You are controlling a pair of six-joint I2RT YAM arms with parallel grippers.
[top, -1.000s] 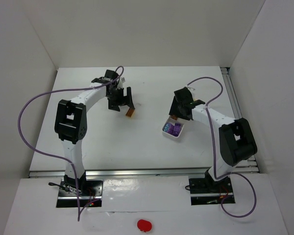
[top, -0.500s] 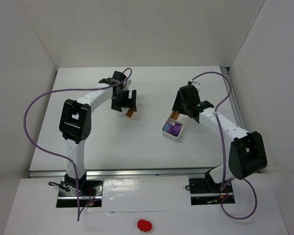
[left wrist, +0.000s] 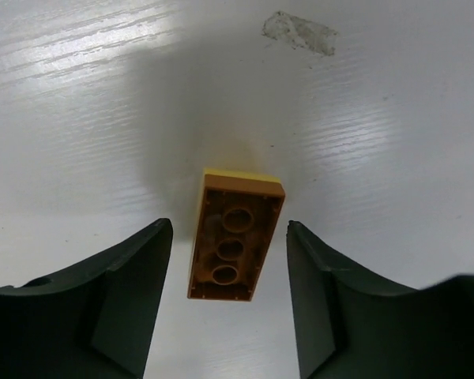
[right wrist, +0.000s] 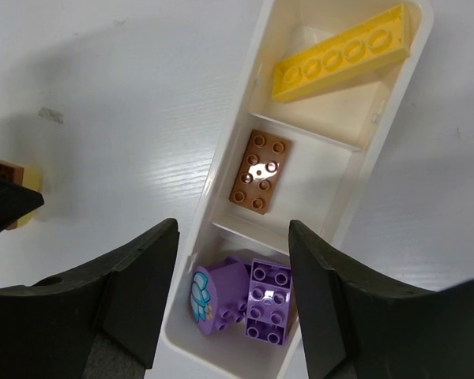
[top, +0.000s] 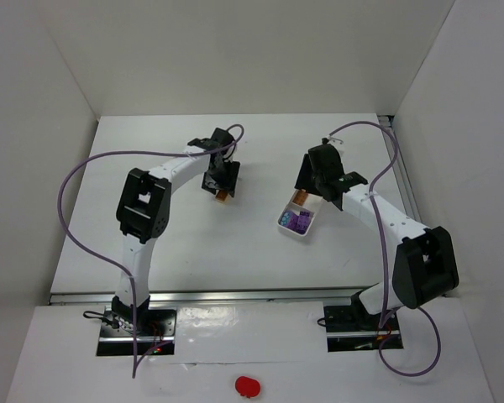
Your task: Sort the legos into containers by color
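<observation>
An orange lego (left wrist: pixel 235 237) lies underside up on the table, a yellow edge (left wrist: pixel 243 174) showing under its far end. My left gripper (left wrist: pixel 229 229) is open and straddles it, with a gap on each side. From above, that gripper (top: pixel 222 180) sits over the orange lego (top: pixel 224 196). My right gripper (right wrist: pixel 233 229) hangs open above a white three-part container (right wrist: pixel 221 170). It holds a long yellow plate (right wrist: pixel 344 55), a brown brick (right wrist: pixel 261 170) and purple legos (right wrist: pixel 253 300). From above, the container (top: pixel 284 227) lies just under the right gripper (top: pixel 311 195).
White walls close in the table on three sides. A metal rail (top: pixel 396 159) runs along its right edge. Purple cables loop off both arms. A red object (top: pixel 247 385) lies on the near ledge. A scuff mark (left wrist: pixel 300 31) is beyond the orange lego.
My left arm has swung right and come down around the orange lego, its jaws narrowing. The right arm shifted slightly over the container early on, then held still.
</observation>
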